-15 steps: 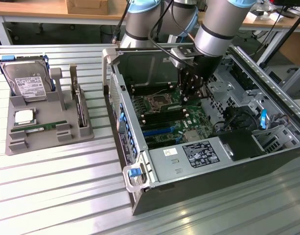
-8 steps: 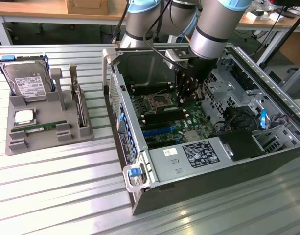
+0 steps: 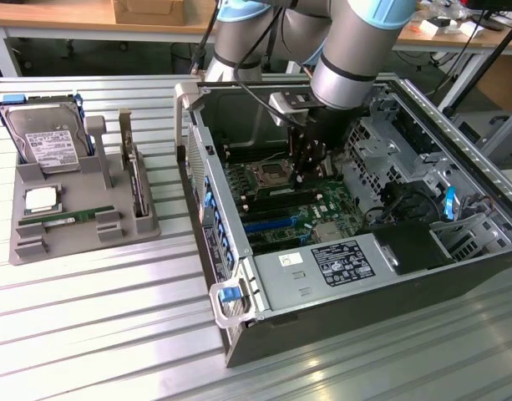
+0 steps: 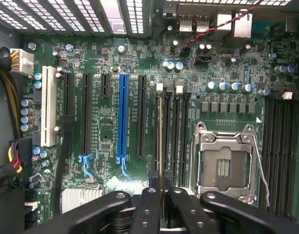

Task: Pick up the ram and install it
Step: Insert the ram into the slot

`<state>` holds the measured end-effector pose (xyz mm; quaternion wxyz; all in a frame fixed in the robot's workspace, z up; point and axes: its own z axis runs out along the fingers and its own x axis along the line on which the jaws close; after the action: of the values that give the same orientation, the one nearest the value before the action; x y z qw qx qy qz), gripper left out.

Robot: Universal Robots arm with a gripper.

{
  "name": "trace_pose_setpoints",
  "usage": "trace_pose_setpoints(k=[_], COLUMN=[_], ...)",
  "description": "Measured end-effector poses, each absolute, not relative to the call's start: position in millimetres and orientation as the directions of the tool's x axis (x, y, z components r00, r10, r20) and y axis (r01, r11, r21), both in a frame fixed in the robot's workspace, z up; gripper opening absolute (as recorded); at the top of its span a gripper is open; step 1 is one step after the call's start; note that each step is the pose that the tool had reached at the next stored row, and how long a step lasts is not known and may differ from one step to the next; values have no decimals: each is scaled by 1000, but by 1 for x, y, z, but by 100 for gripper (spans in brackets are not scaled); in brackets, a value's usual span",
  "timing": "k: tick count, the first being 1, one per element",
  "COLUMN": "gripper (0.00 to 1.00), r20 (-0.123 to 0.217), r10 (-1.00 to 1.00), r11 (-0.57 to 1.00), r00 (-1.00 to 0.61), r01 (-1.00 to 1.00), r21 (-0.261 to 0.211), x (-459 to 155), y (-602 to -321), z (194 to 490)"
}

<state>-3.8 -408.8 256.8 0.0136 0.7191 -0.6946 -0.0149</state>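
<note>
The arm reaches down into the open computer case, which lies on its side on the ribbed metal table. The gripper hangs low over the green motherboard, just beside the empty processor socket. In the wrist view the gripper has its black fingers drawn almost together, pinching the ram, a thin stick seen edge-on as a narrow yellowish line. The ram stands upright in line with one of the black memory slots between the long expansion slots and the processor socket, its lower edge down at the slot; whether it is fully seated cannot be told. A blue expansion slot and a white one run parallel to it farther off. On the exterior view's left, well apart from the case, a grey holder tray carries a second ram stick lying flat near its front, a small square processor behind that, and a silver hard drive leaning upright at the back. A power supply with a dark label sits at the near end of the case.
</note>
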Motion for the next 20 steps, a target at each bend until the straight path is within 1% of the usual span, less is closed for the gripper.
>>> trace_pose_setpoints(k=[4,7,13,20], gripper=[12,12,12,12], r20=[5,6,6,6], r10=[-1000,-1000,-1000,-1000], r11=[-26,-1,-1,-1], r00=[26,2,1,2], r01=[-999,-999,-999,-999], r21=[40,40,41,40], x=[-8,-8,-8,-13], y=[-409,-409,-408,-406], z=[250,246,237,235])
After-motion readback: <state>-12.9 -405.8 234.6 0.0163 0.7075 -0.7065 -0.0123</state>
